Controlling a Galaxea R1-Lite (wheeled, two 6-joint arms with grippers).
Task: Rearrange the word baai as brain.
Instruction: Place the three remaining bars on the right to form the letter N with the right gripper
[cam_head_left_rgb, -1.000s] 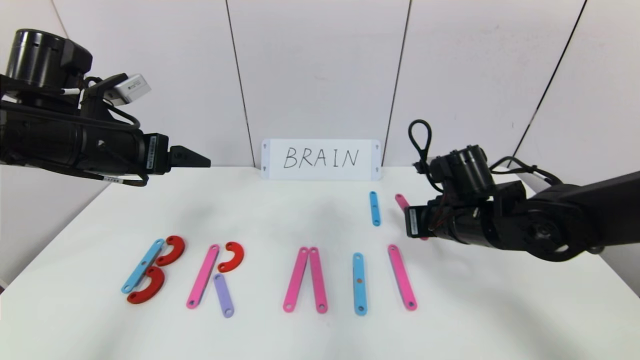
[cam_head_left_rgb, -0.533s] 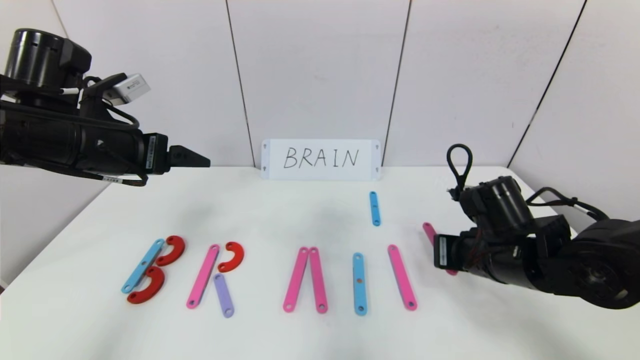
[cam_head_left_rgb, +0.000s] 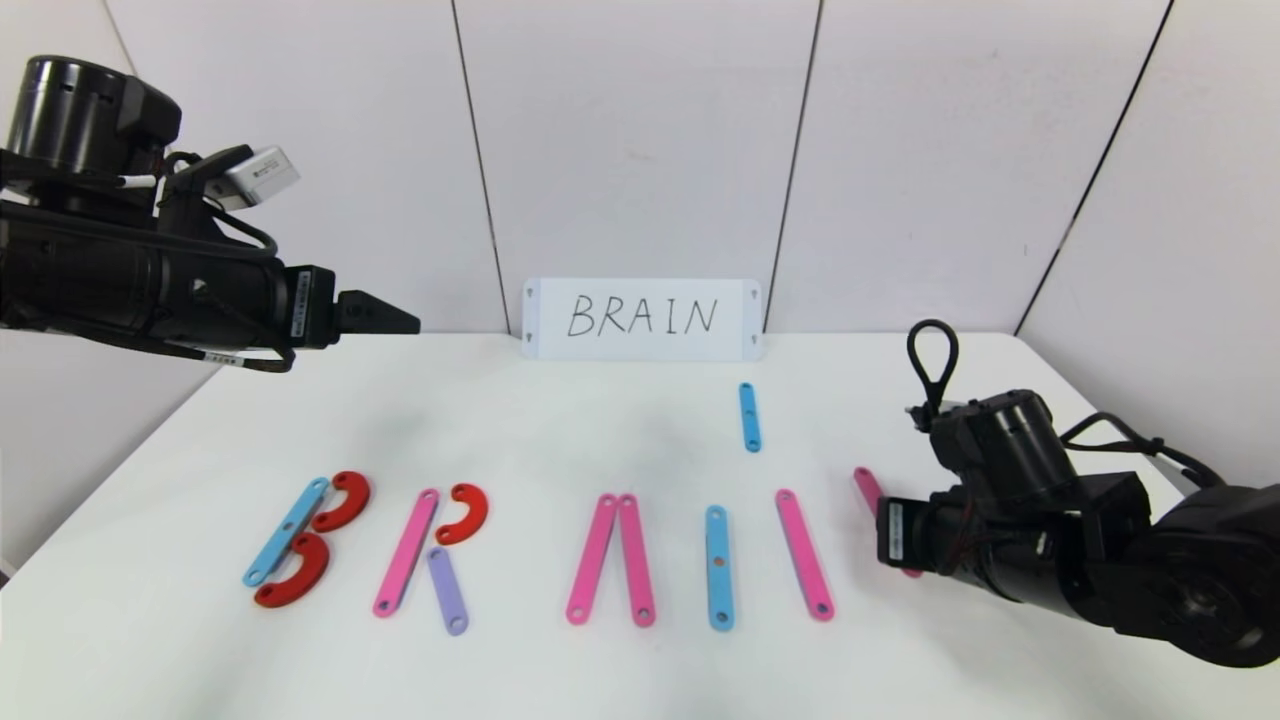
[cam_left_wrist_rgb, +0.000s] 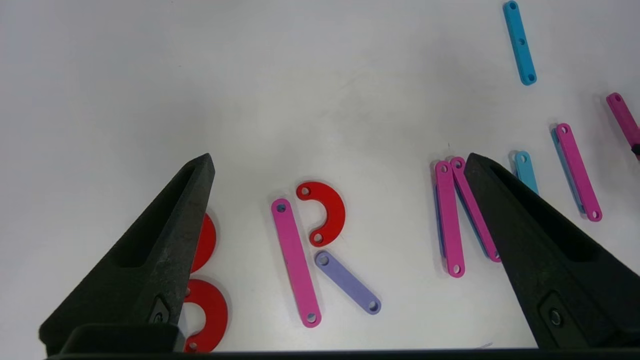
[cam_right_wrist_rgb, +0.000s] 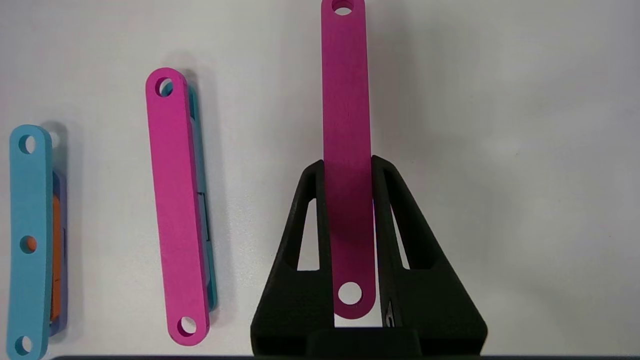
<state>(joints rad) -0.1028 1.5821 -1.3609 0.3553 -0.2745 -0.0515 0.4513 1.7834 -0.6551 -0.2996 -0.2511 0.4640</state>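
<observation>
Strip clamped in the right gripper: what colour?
Pink flat holed strip in the right gripper, clearest in the right wrist view.

A white card (cam_head_left_rgb: 641, 319) lettered BRAIN stood at the table's (cam_head_left_rgb: 560, 430) far edge, near its middle. It leaned against the wall.

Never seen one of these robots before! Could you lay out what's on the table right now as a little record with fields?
Reference: white card reading BRAIN, at the table's back edge
Front row: letters B, R, then pink, blue and pink strips
Spare: short blue strip behind the row
Right gripper: shut on a pink strip, at the row's right end
Left gripper: open, raised at the left
</observation>
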